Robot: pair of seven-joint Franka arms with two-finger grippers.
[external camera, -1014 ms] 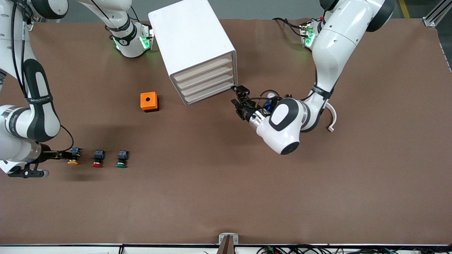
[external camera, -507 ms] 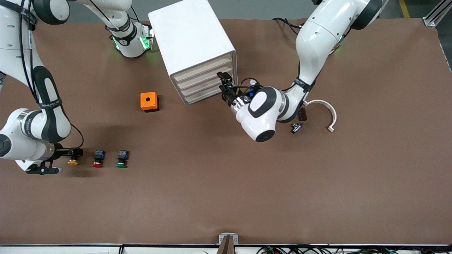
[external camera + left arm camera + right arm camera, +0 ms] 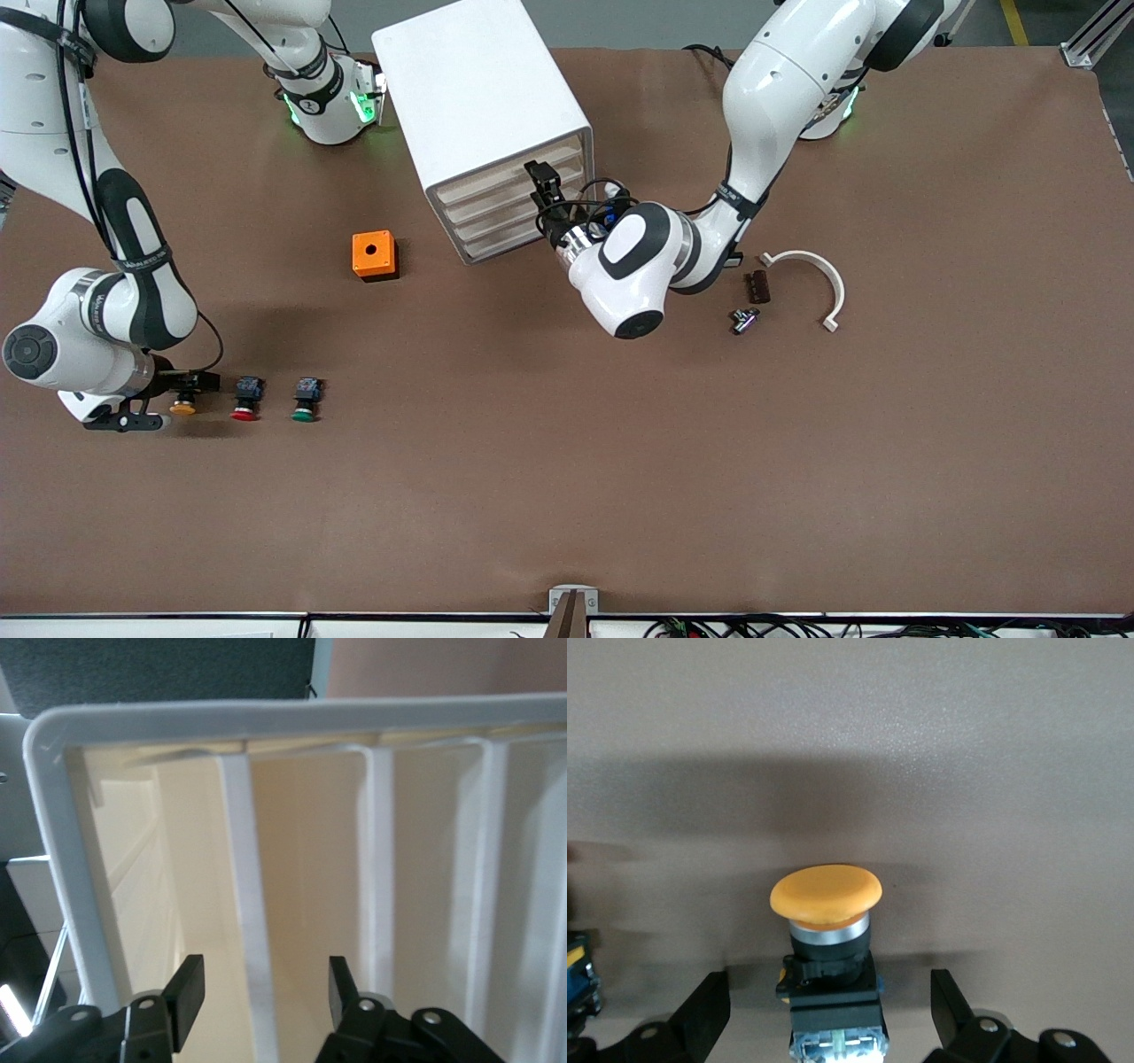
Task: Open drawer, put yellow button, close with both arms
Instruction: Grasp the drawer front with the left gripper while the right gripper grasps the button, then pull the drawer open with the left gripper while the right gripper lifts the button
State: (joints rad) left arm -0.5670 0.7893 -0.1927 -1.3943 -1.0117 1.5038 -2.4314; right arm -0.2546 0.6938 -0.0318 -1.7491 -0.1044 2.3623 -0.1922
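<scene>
Straddling yellow button (image 3: 826, 904): right gripper (image 3: 833, 1010) open | left gripper (image 3: 257, 992) open at drawer (image 3: 509, 176) front

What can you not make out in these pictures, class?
- Front view: whether the left gripper touches the drawer; the arm hides the contact.
- Left wrist view: the cabinet is cut off by the edges.
- Right wrist view: the yellow button base is cut off; the right gripper fingers stand apart beside it.
</scene>
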